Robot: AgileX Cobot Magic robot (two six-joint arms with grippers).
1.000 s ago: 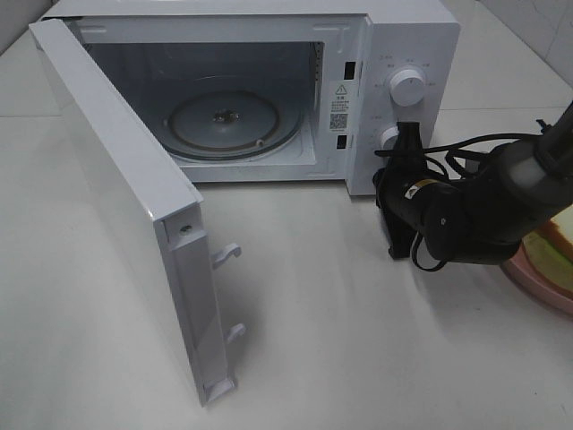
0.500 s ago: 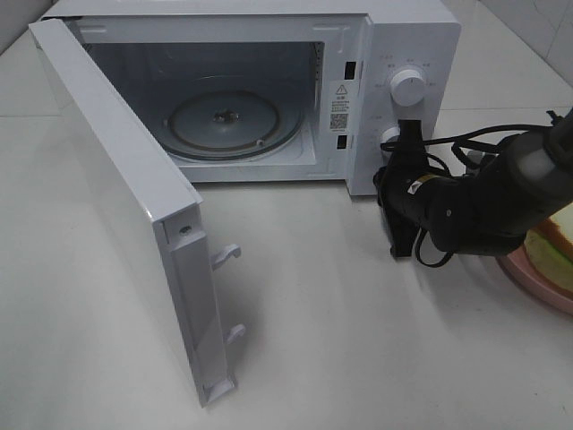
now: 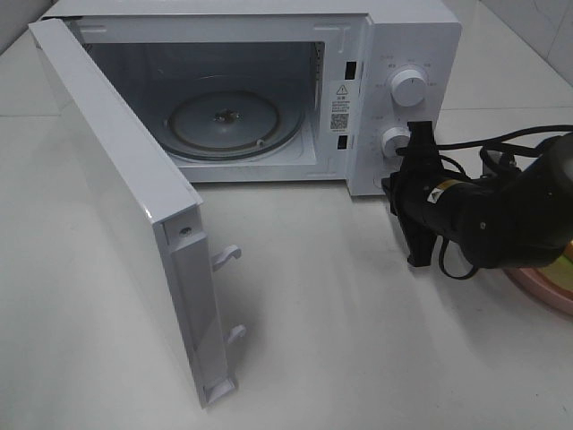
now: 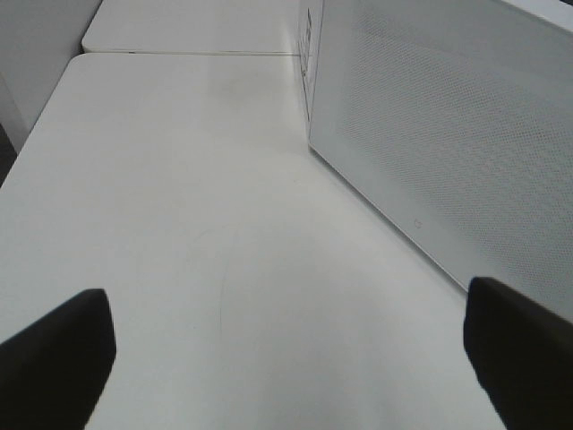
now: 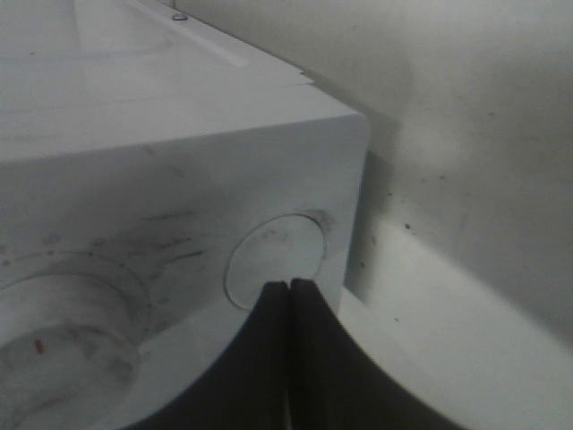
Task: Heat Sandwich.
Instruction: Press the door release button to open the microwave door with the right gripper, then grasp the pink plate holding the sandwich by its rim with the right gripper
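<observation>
The white microwave (image 3: pixel 403 36) stands at the back with its door (image 3: pixel 116 179) swung wide open and the glass turntable (image 3: pixel 235 121) bare. My right gripper (image 3: pixel 388 184) is shut and empty, with its tips by the lower right corner of the control panel; the right wrist view shows the closed gripper (image 5: pixel 291 285) against a round recess (image 5: pixel 269 255). The sandwich (image 3: pixel 567 266) shows only as a greenish sliver behind my right arm, on the pink plate (image 3: pixel 548 294) at the right edge. My left gripper (image 4: pixel 286 358) is open and empty, outside the door (image 4: pixel 448 134).
Two white knobs (image 3: pixel 410 88) (image 3: pixel 394 139) sit on the panel. Black cables (image 3: pixel 488 143) loop off the right arm. The open door's latch hooks (image 3: pixel 226 255) stick out toward the middle of the white tabletop (image 3: pixel 340 340).
My right arm has drawn back to the right, away from the microwave front. It now covers most of the sandwich and plate, which showed more before. The door and turntable are unchanged.
</observation>
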